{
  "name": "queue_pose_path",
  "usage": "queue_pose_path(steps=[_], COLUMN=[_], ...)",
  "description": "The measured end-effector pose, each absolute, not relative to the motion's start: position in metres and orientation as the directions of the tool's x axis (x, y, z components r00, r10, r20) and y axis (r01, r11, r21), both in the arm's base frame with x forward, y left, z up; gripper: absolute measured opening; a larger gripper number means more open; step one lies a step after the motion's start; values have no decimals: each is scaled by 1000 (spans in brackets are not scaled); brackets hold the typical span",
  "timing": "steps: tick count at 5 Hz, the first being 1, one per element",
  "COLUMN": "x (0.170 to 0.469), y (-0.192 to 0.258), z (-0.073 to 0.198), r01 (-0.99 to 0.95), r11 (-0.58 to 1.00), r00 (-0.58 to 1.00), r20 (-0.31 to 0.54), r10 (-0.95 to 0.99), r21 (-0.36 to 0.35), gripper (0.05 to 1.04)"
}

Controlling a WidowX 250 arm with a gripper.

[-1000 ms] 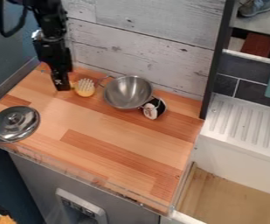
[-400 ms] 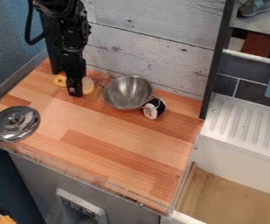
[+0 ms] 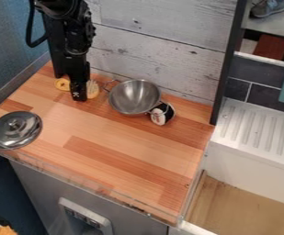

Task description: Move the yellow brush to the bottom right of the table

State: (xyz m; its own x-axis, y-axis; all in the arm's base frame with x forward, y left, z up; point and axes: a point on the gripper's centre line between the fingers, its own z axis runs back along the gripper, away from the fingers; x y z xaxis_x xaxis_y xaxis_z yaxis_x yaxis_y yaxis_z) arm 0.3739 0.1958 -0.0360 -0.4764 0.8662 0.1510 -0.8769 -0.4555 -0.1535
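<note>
Over the yellow brush (image 3: pixel 93 90), the gripper (image 3: pixel 79 98)

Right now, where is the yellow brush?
In the camera view, the yellow brush is at the back left of the table, by the gripper and just left of the metal bowl.

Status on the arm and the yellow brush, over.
Hand low over the brush, hiding its middle; grip unconfirmed. Brush at the table's back left. Metal bowl close by, toward the bottom right.
</note>
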Motion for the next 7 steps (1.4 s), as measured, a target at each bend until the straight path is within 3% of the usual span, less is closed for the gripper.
queue_pose_path(steps=[1,3,4,5,7], x=[363,330,313,298,266], y=[201,186,161,126,52], z=[-30,29,39,38,12], r01=[-851,-789,-772,-781,-856], r11=[-500,-548,-581,-572,-454], r00=[-522,-596,-617,-604,-491], r20=[153,123,84,66,113], r10=[839,794,783,795,864], r21=[-160,-278,-260,-250,-248], gripper=[742,742,742,741,742])
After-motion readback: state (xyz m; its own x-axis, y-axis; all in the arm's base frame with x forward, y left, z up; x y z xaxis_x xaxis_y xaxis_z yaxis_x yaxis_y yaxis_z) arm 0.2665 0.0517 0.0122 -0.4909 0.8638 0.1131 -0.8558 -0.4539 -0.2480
